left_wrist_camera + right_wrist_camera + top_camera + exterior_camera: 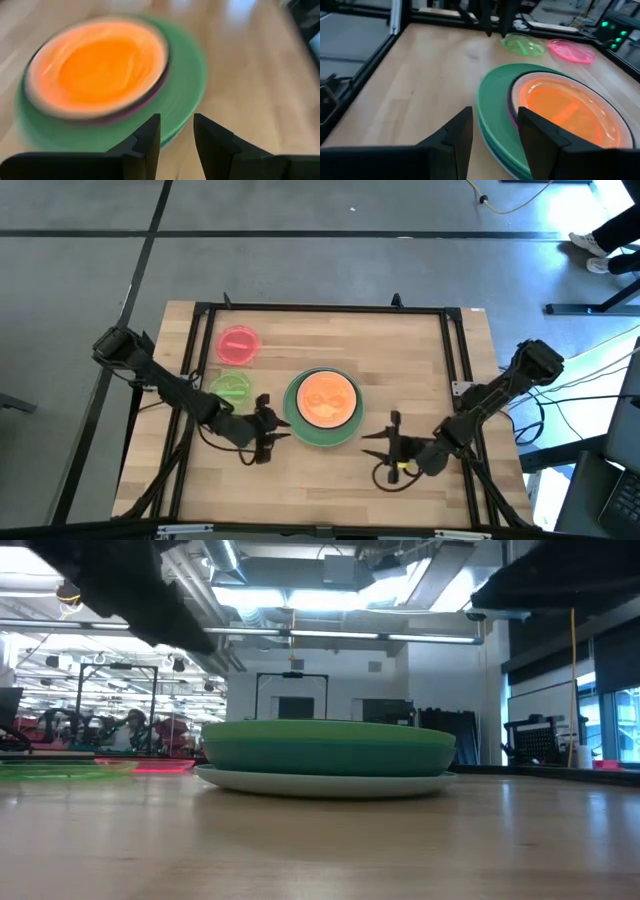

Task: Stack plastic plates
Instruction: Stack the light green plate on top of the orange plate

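Note:
A stack of plates (322, 406) stands mid-table: large green plates at the bottom, darker rims above, a translucent orange plate (97, 62) on top. In the low view a pale plate (325, 783) lies under the green ones. The lime plate (231, 387) and red-pink plate (237, 345) lie flat, left of the stack. My left gripper (268, 430) is open, just left of the stack and near its green rim (187, 95). My right gripper (385, 443) is open, right of the stack, touching nothing.
A black metal frame (320, 308) runs along the table's far and side edges. Bare wood lies near the table's front edge (320, 490) and to the right of the stack. A person's feet (600, 250) show on the floor far right.

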`<action>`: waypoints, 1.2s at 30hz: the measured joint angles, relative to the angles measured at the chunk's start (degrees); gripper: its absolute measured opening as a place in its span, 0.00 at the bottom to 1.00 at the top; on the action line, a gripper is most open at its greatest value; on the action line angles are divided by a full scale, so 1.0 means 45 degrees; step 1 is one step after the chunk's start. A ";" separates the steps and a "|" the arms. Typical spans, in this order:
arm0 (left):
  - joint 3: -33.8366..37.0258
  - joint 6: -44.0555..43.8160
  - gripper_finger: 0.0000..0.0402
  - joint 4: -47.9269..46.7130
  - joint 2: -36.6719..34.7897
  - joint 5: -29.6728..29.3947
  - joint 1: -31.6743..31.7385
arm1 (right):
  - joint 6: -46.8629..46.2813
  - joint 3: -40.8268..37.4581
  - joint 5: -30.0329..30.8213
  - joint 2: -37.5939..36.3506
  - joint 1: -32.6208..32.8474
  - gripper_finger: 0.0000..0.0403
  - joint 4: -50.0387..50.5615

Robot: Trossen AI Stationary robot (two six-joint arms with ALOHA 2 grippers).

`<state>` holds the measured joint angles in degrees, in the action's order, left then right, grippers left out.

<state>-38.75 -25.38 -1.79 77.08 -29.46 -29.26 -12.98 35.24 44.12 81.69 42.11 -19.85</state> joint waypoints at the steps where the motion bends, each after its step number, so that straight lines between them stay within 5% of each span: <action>1: -0.0522 -0.0545 0.27 -0.1419 0.0000 -0.0002 0.0028 | -0.0100 -0.0090 0.0083 0.0000 -0.0019 0.37 -0.0034; 7: -0.2532 -0.4120 0.27 -0.8189 0.0000 0.0135 -0.0159 | -0.0358 -0.0169 0.0181 0.0015 -0.0374 0.37 -0.0006; 12: -0.2520 -0.6425 0.27 -1.0786 0.0000 0.0317 -0.0619 | -0.0399 -0.0169 0.0158 0.0073 -0.0788 0.37 -0.0118; 19: -0.1435 -0.7238 0.27 -1.1226 0.0005 0.1313 -0.0996 | -0.0393 -0.0169 0.0057 0.0073 -0.0957 0.37 -0.0142; 36: 0.0602 -0.7338 0.27 -1.0409 0.0010 0.1251 -0.0994 | -0.0484 -0.0164 0.0053 0.0188 -0.0952 0.37 -0.0157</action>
<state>-36.04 -58.40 -48.63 77.12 -23.83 -33.74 -15.16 34.50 44.36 82.54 37.82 -20.56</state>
